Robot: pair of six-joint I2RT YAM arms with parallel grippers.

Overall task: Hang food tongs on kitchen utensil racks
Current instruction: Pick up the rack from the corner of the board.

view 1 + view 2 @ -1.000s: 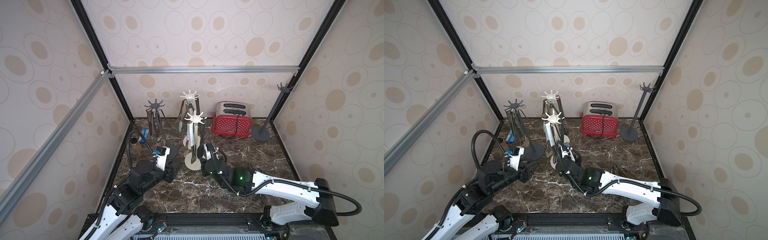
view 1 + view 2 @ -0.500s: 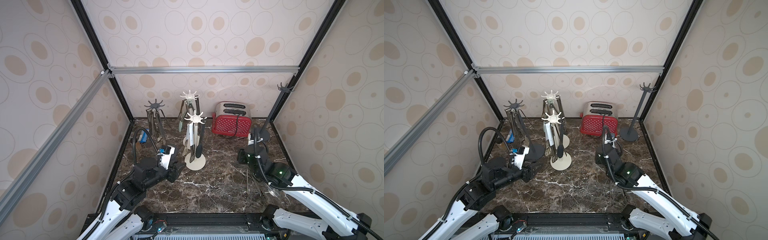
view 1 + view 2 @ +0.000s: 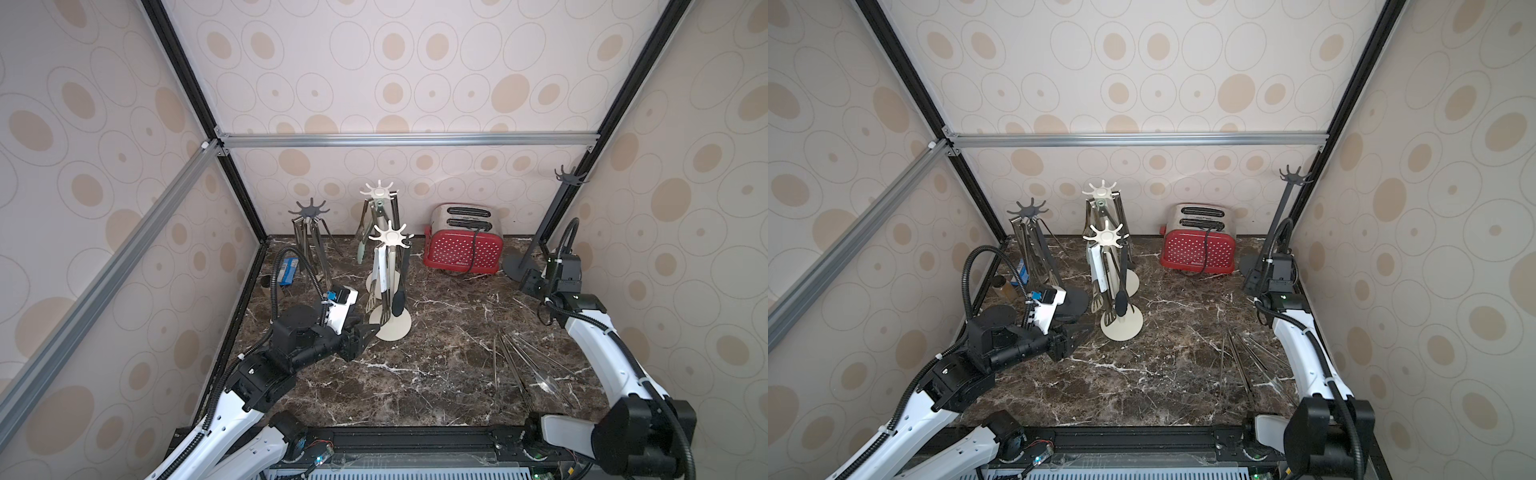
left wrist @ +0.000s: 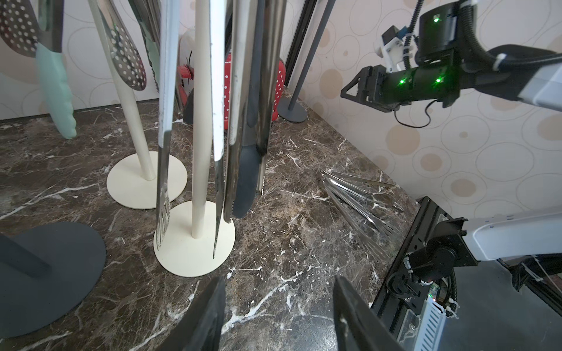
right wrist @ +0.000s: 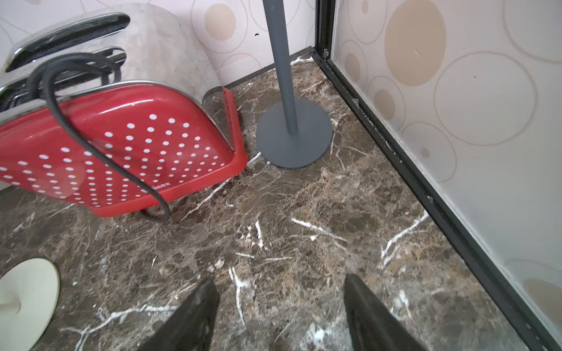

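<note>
Both top views: loose steel tongs [image 3: 521, 365] lie flat in front of the toaster [image 3: 463, 245]; more hang on the cream rack [image 3: 390, 237] left of it | Left wrist: left gripper [image 4: 279, 278] spread, empty | Right wrist: right gripper [image 5: 279, 279] spread, empty, near toaster; grey rack [image 5: 304, 146] just right of toaster.

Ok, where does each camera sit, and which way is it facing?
Both top views: high over the robot's base, looking down across the marble table; both arms show, left gripper and right gripper.
Left wrist: low behind its open jaws, facing the near cream rack and loose tongs; right arm shows.
Right wrist: behind its open jaws, looking down at the toaster and corner grey rack.
Shared: both wrist views show that rack.
</note>
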